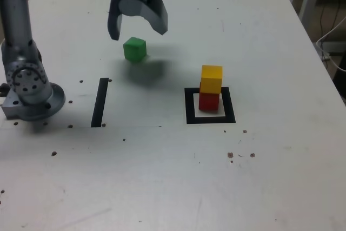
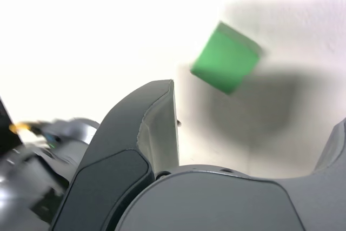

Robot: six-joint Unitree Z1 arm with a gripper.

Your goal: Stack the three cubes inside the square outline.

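Observation:
The green cube (image 1: 134, 48) lies alone on the white table, at the back centre-left of the exterior view. Just above it hangs my gripper (image 1: 138, 31), open and holding nothing, one finger on each side of the space over the cube. The wrist view shows the green cube (image 2: 226, 58) lying beyond and between the spread grey fingers (image 2: 141, 150). To the exterior view's right, the yellow cube (image 1: 211, 78) sits on the red cube (image 1: 209, 101), and that red cube rests inside the black square outline (image 1: 210, 117).
A straight black tape strip (image 1: 100, 101) lies on the table to the exterior view's left of the square. The arm's grey base (image 1: 30, 87) stands at the left edge. Small dark specks dot the table's surface. Chair legs and cables show past the right edge.

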